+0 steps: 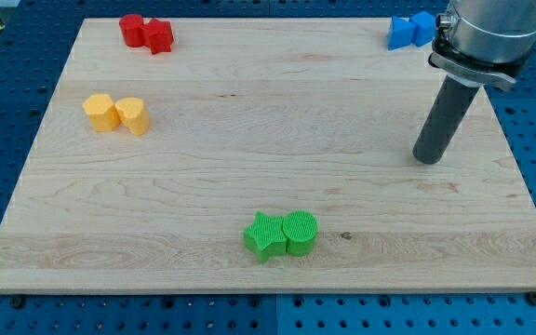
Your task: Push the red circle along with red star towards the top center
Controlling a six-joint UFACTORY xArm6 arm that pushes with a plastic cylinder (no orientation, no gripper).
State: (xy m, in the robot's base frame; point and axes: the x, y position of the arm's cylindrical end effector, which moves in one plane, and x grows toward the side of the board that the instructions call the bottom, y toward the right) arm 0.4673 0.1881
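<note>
Red circle point(132, 30) and red star point(159, 35) touching side by side at the view's top left corner of the wooden board point(249, 158), circle on the left, star on the right. Both far off to the view's left of my tip point(427, 159) and higher up the board, well apart from it, with open wood between. Circle a short round cylinder, star a chunky pointed block; both matte red with a fine ribbed look on the upper faces.

My tip resting on the right part of the board, the blunt end of a straight dark rod hanging from a silvery metal collar. No jaws on it: just a plain rod, holding nothing and touching no block.

Nearest to my tip, two blue blocks point(409, 30) up and slightly to its left at the view's top edge, touching each other, partly hidden behind the metal collar; shapes hard to make out. Down and to the left of my tip, a green star point(265, 236) and a green circle point(300, 232) pressed together near the view's bottom edge, star on the left, ribbed tops showing clearly. Far to the left of my tip, below the red pair, two yellow blocks point(116, 113) side by side, the left one angular, the right one rounder.

Board of pale wood with long horizontal grain, lying on a blue perforated table point(529, 112).
</note>
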